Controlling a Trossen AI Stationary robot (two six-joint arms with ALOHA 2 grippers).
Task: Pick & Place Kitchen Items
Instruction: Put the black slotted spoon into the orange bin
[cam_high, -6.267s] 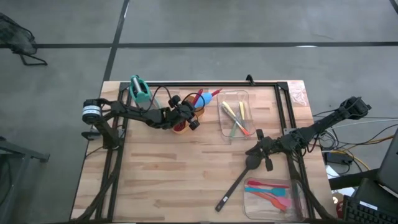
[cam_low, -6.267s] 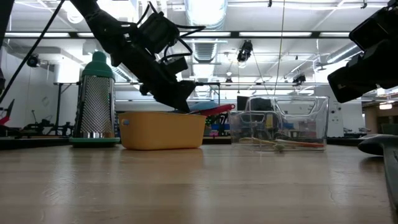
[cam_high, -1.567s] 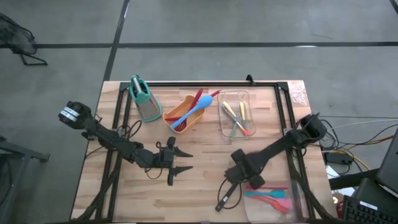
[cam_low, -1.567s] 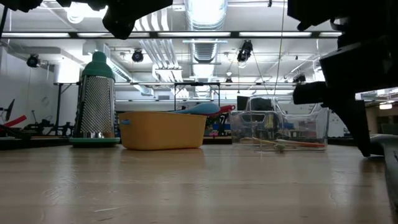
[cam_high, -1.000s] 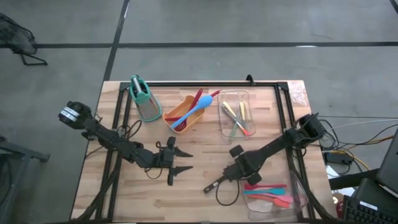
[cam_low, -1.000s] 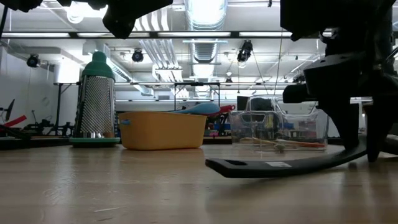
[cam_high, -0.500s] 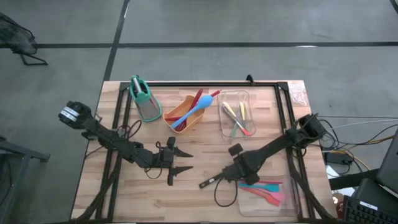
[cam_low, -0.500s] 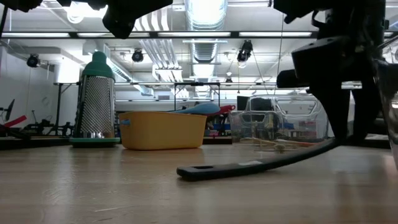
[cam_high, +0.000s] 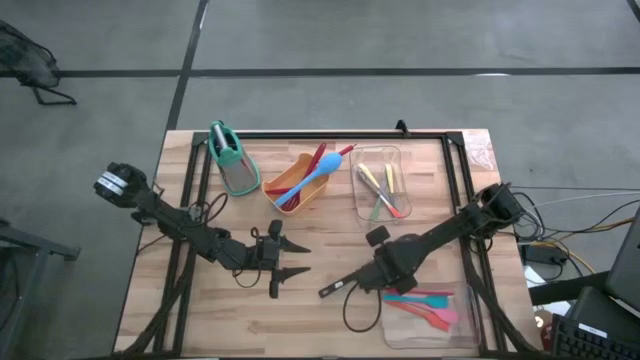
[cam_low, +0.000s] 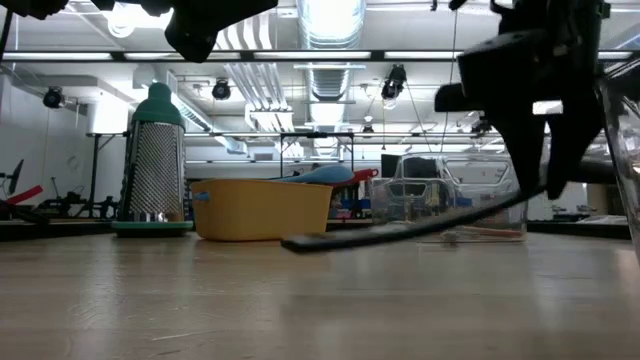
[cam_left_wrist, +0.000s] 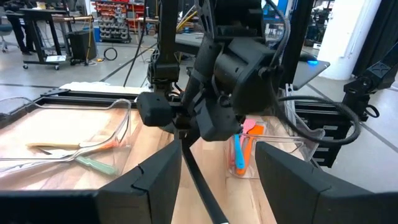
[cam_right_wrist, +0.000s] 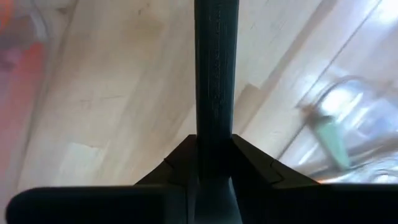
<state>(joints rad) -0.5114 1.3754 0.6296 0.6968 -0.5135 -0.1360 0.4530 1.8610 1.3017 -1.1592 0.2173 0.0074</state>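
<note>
**Black ladle comes off the wood in the right arm's grip**

The right end effector (cam_high: 383, 272) is clenched on the long black plastic ladle (cam_high: 345, 288), gripping it near the bowl end. A second ago the handle tip still rested on the pale wooden tabletop (cam_high: 310, 235); now the low view shows the whole handle clear of the surface, slanting up toward the gripper. The lift therefore looks just begun, and the carry to a container is judged to be next.

The ladle is slim and matte, its flat handle slightly curved with a slot near the tip. It hangs over the tabletop's middle, just beside the near clear plastic tray (cam_high: 436, 308) holding red, orange and teal spatulas.

The left end effector (cam_high: 281, 264) waits over the tabletop, fingers spread and empty.
</note>
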